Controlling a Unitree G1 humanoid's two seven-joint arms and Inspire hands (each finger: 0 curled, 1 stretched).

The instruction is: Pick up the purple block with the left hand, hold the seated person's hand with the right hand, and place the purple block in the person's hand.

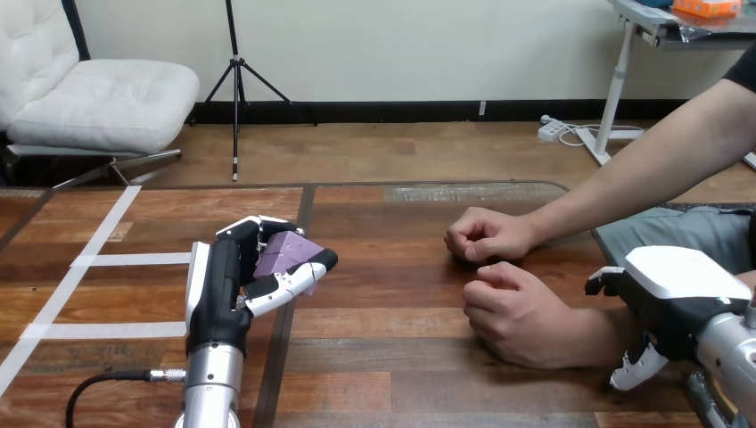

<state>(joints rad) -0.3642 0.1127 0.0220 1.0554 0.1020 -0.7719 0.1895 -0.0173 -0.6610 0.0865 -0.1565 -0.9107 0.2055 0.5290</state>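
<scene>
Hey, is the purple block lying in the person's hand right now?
No, the purple block is clasped in the left robot hand, whose fingers and thumb curl round it.

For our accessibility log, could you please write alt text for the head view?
The robot's left hand holds a purple block in its curled fingers at the wooden table's left. At right, the person's farther hand and nearer hand rest closed, the robot's right hand beside the nearer wrist.

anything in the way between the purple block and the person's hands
Nothing visible. The purple block sits in the left hand, and only bare table lies between it and the person's nearer hand or farther hand. Both are curled shut, so no open palm is offered yet.
</scene>
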